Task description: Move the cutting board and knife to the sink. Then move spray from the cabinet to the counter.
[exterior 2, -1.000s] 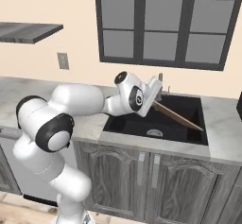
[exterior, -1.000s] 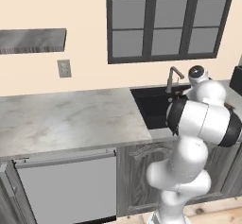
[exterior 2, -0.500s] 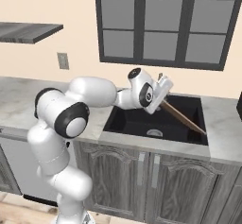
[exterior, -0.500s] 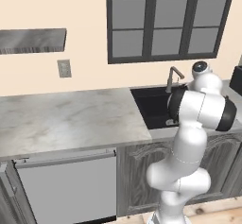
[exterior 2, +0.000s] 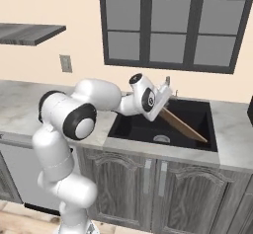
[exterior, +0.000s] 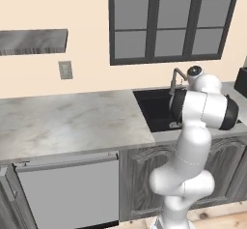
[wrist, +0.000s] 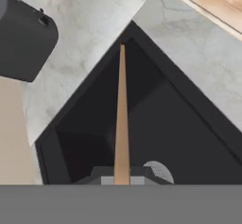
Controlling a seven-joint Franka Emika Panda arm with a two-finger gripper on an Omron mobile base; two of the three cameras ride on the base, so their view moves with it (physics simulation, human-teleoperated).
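My gripper (exterior 2: 162, 105) hangs over the black sink (exterior 2: 133, 127), shut on the near end of the tan cutting board (exterior 2: 184, 125). The board slopes down into the basin, its far end by the right front corner. In the hand view the cutting board (wrist: 122, 119) runs edge-on away from my gripper (wrist: 122, 178) toward a corner of the sink (wrist: 165, 124). The left base view has the sink (exterior: 154, 108) behind my arm. The dark wood-grain shelf (exterior: 32, 41) hangs on the wall at the upper left. The knife and the spray are out of view.
A curved faucet (exterior: 175, 76) stands behind the basin. A black appliance (wrist: 23, 38) sits on the counter right of the sink. A long marble counter (exterior: 67, 121) runs to the left, above a dishwasher front (exterior: 67, 194). A dark-framed window (exterior 2: 173, 20) is above.
My arm has stretched further out over the sink, and the hand has shifted a little to the right with the board still gripped and sloping into the basin.
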